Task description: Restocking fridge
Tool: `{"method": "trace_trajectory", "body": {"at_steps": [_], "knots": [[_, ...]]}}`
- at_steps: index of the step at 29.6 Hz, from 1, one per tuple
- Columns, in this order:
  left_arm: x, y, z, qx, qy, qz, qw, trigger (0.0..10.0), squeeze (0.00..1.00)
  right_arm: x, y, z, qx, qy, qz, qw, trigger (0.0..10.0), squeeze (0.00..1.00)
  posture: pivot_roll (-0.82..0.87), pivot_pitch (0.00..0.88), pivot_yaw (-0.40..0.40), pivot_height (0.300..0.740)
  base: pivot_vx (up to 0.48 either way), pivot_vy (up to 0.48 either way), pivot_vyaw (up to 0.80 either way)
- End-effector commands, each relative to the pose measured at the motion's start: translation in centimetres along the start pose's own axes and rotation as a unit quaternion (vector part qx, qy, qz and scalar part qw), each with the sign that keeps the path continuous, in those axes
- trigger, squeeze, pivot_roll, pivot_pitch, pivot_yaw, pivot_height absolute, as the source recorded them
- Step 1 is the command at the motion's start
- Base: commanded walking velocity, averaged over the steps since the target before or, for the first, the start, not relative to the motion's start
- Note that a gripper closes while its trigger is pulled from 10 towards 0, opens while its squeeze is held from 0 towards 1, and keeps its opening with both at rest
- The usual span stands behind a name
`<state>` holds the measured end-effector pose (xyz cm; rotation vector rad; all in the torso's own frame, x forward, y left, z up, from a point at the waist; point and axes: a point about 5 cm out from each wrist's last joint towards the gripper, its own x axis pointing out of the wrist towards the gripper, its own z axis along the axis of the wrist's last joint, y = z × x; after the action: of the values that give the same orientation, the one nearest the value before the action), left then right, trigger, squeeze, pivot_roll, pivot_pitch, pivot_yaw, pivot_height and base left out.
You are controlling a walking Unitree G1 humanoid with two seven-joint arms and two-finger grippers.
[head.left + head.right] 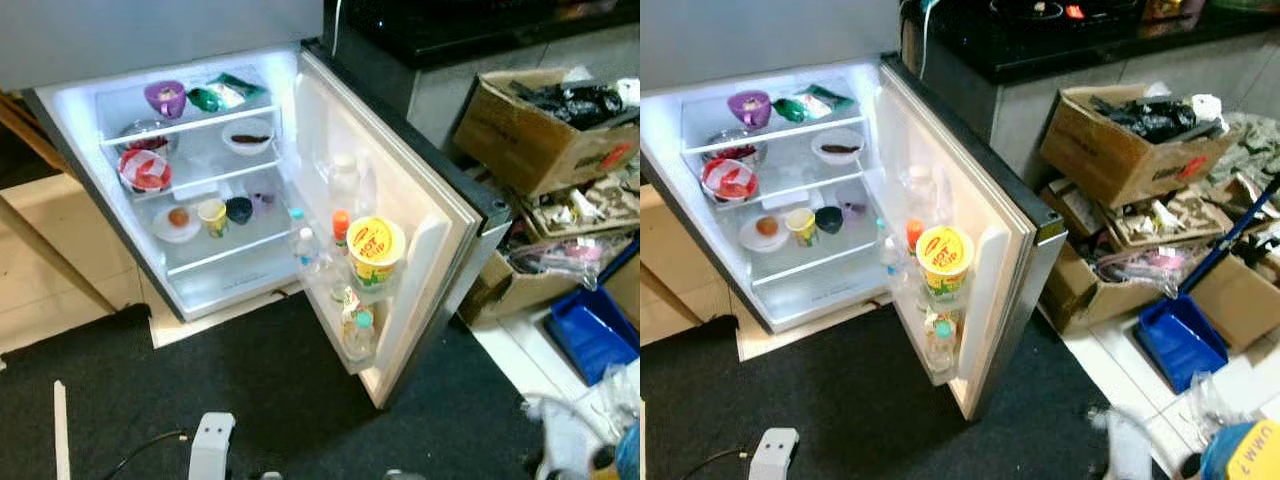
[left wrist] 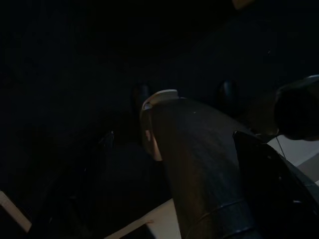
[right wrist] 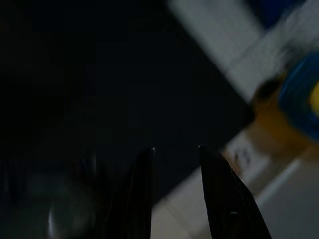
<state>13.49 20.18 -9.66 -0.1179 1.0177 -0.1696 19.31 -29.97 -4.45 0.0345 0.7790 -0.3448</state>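
Right gripper (image 3: 175,152) fingers slightly apart, apparently empty in blur, over dark mat (image 1: 250,390), fridge (image 1: 200,180) door open.

A: What does the right wrist camera catch?
B: The right tool (image 3: 175,164), its two black fingers (image 3: 142,189) parted with nothing between, hanging over a dark mat (image 3: 124,74).
A: And beyond?
B: Pale floor (image 3: 219,30), plus a blurred blue-and-yellow object (image 3: 294,107), too smeared to identify.

fridge (image 1: 120,270) left, boxes (image 1: 530,140) right, door (image 1: 400,210) between
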Motion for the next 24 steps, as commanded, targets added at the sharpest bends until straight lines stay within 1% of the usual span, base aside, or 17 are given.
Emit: {"method": "trace_trajectory", "body": {"at_steps": [1, 3, 4, 5, 6, 7, 9, 10, 11, 14, 16, 17, 20, 21, 22, 23, 24], "knots": [[-0.3, 0.2, -1.0, 0.001, 0.021, 0.003, 1.000, 10.0, 0.00, 0.3, -0.1, 2.6, 0.050, -0.055, 0.010, 0.997, 10.0, 0.00, -0.01, 0.048, -0.013, 0.740, 0.000, 0.000, 0.00], [-0.3, 0.2, -1.0, 0.001, 0.021, 0.003, 1.000, 10.0, 0.00, 0.3, -0.1, 2.6, 0.050, -0.055, 0.010, 0.997, 10.0, 0.00, -0.01, 0.048, -0.013, 0.740, 0.000, 0.000, 0.00], [-0.3, 0.3, -1.0, 0.002, 0.021, 0.002, 1.000, 10.0, 0.00, 0.6, 0.2, 5.8, 0.090, -0.111, 0.033, 0.989, 10.0, 0.00, -0.01, 0.047, -0.011, 0.740, 0.000, 0.000, 0.00], [-0.3, 0.3, -1.0, 0.002, 0.021, 0.002, 1.000, 10.0, 0.00, 0.6, 0.2, 5.8, 0.090, -0.111, 0.033, 0.989, 10.0, 0.00, -0.01, 0.047, -0.011, 0.740, 0.000, 0.000, 0.00], [-0.3, 0.2, -1.0, 0.002, 0.021, 0.002, 1.000, 10.0, 0.00, 0.7, 0.4, 7.4, 0.110, -0.139, 0.044, 0.983, 10.0, 0.00, -0.01, 0.047, -0.011, 0.740, 0.000, 0.000, 0.00], [-0.3, 0.2, -1.0, 0.002, 0.021, 0.002, 1.000, 10.0, 0.00, 0.7, 0.4, 7.4, 0.110, -0.139, 0.044, 0.983, 10.0, 0.00, -0.01, 0.047, -0.011, 0.740, 0.000, 0.000, 0.00], [-0.3, 0.2, -1.0, 0.002, 0.021, 0.000, 1.000, 10.0, 0.00, 0.6, 0.9, 10.1, 0.147, -0.184, 0.066, 0.970, 10.0, 0.00, -0.01, 0.051, -0.011, 0.740, 0.000, 0.000, 0.00], [-0.3, 0.2, -1.0, 0.002, 0.021, 0.000, 1.000, 10.0, 0.00, 0.6, 1.0, 10.8, 0.155, -0.194, 0.073, 0.966, 10.0, 0.00, -0.01, 0.051, -0.011, 0.740, 0.000, 0.000, 0.00], [-0.3, 0.2, -1.0, 0.002, 0.021, 0.000, 1.000, 10.0, 0.00, 0.6, 1.0, 10.8, 0.155, -0.194, 0.073, 0.966, 10.0, 0.00, -0.01, 0.051, -0.011, 0.740, 0.000, 0.000, 0.00], [-0.2, 0.0, -1.1, 0.000, 0.020, -0.002, 1.000, 10.0, 0.00, 0.6, 1.7, 12.0, 0.173, -0.212, 0.095, 0.957, 10.0, 0.00, -0.01, 0.056, -0.014, 0.740, 0.000, 0.000, 0.00], [-0.2, 0.0, -1.1, -0.001, 0.020, -0.002, 1.000, 10.0, 0.00, 0.6, 2.8, 12.4, 0.170, -0.215, 0.131, 0.953, 10.0, 0.00, -0.01, 0.056, -0.014, 0.740, 0.000, 0.000, 0.00], [-0.2, 0.0, -1.1, -0.001, 0.020, -0.002, 1.000, 10.0, 0.00, 0.5, 4.0, 12.5, 0.154, -0.214, 0.167, 0.950, 10.0, 0.00, -0.01, 0.056, -0.014, 0.740, 0.000, 0.000, 0.00], [-0.3, 0.0, -1.2, -0.001, 0.021, -0.002, 1.000, 10.0, 0.00, 0.3, 6.5, 12.5, 0.122, -0.211, 0.244, 0.939, 10.0, 0.00, -0.01, 0.056, -0.014, 0.740, 0.000, 0.000, 0.00], [-0.3, 0.0, -1.2, -0.001, 0.021, -0.002, 1.000, 10.0, 0.00, 0.3, 6.5, 12.5, 0.122, -0.211, 0.244, 0.939, 10.0, 0.00, -0.01, 0.056, -0.014, 0.740, 0.000, 0.000, 0.00], [-0.3, 0.0, -1.2, -0.001, 0.022, -0.002, 1.000, 10.0, 0.00, 0.2, 7.6, 12.5, 0.114, -0.209, 0.276, 0.931, 10.0, 0.00, 0.00, 0.060, -0.011, 0.740, 0.000, 0.000, 0.00], [-0.3, 0.0, -1.2, -0.001, 0.022, -0.002, 1.000, 10.0, 0.00, 0.2, 7.6, 12.5, 0.114, -0.209, 0.276, 0.931, 10.0, 0.00, 0.00, 0.060, -0.011, 0.740, 0.000, 0.000, 0.00], [-0.3, 0.0, -1.2, 0.000, 0.021, -0.003, 1.000, 10.0, 0.00, -0.4, 10.9, 12.0, 0.071, -0.194, 0.371, 0.905, 10.0, 0.00, 0.00, 0.059, -0.008, 0.740, 0.000, 0.000, 0.00]]}}
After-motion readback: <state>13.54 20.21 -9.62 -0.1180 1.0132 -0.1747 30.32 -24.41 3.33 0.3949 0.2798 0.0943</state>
